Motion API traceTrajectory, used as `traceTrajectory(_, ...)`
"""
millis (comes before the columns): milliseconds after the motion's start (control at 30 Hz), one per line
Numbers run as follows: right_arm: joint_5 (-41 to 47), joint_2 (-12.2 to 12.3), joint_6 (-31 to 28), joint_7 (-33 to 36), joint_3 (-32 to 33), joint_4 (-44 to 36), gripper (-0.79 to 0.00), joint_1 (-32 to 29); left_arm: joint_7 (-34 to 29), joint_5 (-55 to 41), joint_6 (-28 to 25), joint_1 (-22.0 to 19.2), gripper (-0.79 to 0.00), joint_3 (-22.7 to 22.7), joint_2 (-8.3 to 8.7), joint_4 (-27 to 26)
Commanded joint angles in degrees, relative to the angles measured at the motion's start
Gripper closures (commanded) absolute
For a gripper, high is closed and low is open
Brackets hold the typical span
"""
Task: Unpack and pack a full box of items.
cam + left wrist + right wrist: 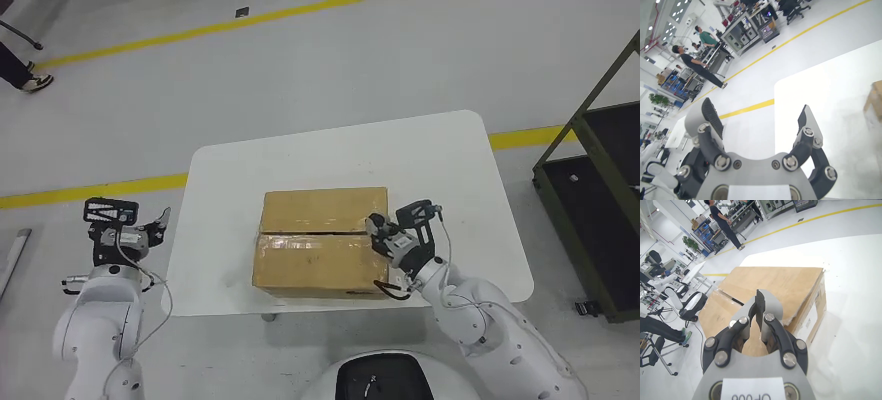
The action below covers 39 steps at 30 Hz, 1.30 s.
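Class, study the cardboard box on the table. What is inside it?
The cardboard box hides its contents: both top flaps lie closed, with tape along the seam, where only a thin dark gap shows. The right gripper is above its top.

The top camera looked straight down on the table (pixel 450 160) from high above. The wrist cameras sat low behind the left gripper (pixel 756 106) and the right gripper (pixel 759 299), facing the hall. All three shared the box (pixel 320 240).

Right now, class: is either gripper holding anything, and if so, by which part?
Nothing visibly. The left gripper is open, off the table edge; the right gripper is shut over the box top, with nothing seen in its grip.
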Motion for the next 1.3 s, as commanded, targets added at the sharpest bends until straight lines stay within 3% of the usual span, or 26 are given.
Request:
traceTrajectory(0, -0.05, 0.12, 0.07, -0.51, 0.86, -1.28, -0.185, -0.62, -0.18, -1.71, -1.13, 0.17, -0.785, 3.28, -0.18, -2.05)
traceTrajectory(333, -1.12, 1.15, 1.1, -1.12, 7.52, -5.75, -0.262, -5.61, -0.92, -4.76, -8.54, -2.01, -0.785, 22.83, -1.08, -7.19)
traceTrajectory(500, -0.68, 1.62, 1.22, -1.53, 11.06, -6.44, -0.256, -8.36, -2.27, 5.36, -12.3, -6.43, -0.785, 33.9, -1.49, -4.75)
traceTrajectory(600, -0.15, 1.81, 1.0, -1.74, 12.55, -6.99, -0.24, -9.6, -2.89, 12.25, -14.78, -9.56, -0.785, 38.22, -1.62, -2.33)
traceTrajectory(867, 0.31, 2.17, 0.25, -1.74, 14.54, -8.35, -0.212, -11.9, -5.32, 19.83, -17.63, -15.59, -0.785, 44.1, -2.34, 4.55)
traceTrajectory(1033, 0.41, 2.25, 0.11, -1.88, 14.68, -8.75, -0.209, -12.32, -5.0, 22.46, -19.0, -17.97, -0.785, 44.99, -2.51, 7.77)
traceTrajectory(1100, 0.43, 2.28, 0.04, -1.91, 14.72, -8.76, -0.166, -12.36, -4.89, 23.48, -19.34, -18.57, -0.785, 45.06, -2.53, 8.74)
traceTrajectory(1267, 0.6, 2.33, 0.05, -2.11, 14.77, -8.69, -0.182, -12.42, -3.95, 25.18, -19.97, -19.62, -0.785, 45.8, -2.67, 11.03)
